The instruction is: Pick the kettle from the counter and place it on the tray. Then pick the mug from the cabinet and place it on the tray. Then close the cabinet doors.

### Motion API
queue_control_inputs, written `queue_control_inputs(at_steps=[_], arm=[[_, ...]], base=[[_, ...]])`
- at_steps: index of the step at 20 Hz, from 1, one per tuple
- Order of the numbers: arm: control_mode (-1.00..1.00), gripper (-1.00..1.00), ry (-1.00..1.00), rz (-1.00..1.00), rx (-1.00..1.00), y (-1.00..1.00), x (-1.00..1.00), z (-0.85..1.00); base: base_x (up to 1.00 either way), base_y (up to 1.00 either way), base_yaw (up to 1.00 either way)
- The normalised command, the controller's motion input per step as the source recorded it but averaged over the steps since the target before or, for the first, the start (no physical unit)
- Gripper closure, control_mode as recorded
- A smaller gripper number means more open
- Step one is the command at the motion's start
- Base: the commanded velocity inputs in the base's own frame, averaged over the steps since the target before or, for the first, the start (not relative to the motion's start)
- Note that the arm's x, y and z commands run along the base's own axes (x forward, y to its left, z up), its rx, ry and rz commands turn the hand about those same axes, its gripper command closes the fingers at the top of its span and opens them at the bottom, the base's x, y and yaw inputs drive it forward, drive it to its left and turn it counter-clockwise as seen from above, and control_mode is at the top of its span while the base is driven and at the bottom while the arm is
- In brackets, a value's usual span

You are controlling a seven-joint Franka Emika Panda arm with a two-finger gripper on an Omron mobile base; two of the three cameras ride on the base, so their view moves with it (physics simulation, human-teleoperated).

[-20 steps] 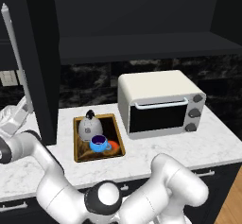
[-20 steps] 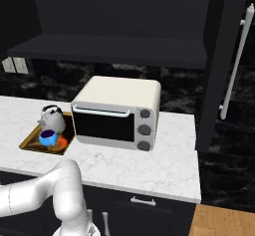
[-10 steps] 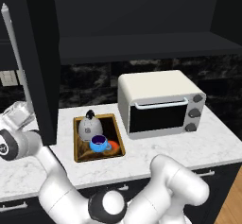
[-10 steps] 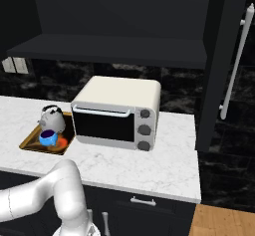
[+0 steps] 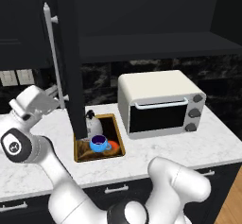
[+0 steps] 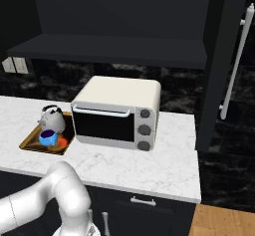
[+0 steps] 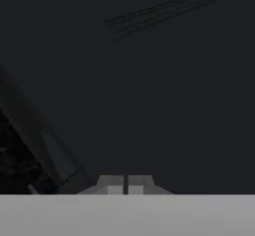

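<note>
With the jaws of the gripper (image 7: 125,184) pressed together and empty against the left cabinet door (image 5: 71,62), door-closing was in hand, kettle (image 5: 93,122) and mug (image 5: 98,143) sitting on the tray (image 5: 117,138); the next move called for pushing it shut.

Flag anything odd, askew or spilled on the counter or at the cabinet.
Nothing is spilled or tipped. The kettle stands upright on the tray with the mug in front of it. Both cabinet doors hang open, left and right. The end effector, fingers together, is close against a dark panel.
</note>
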Motion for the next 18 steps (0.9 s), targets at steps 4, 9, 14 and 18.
queue_control_inputs(at_steps=[4, 9, 14, 18], arm=[[-1.00, 1.00, 0.55, 0.13, -0.03, -0.40, 0.07, 0.25], [-1.00, 1.00, 0.55, 0.17, -0.01, -0.48, 0.10, 0.23], [-1.00, 1.00, 0.59, 0.17, -0.01, -0.50, 0.27, 0.25], [-1.00, 1.00, 0.58, 0.15, -0.01, -0.49, 0.30, 0.20]], base=[[0.00, 0.00, 0.00], [0.00, 0.00, 0.00], [0.00, 0.00, 0.00], [0.00, 0.00, 0.00]])
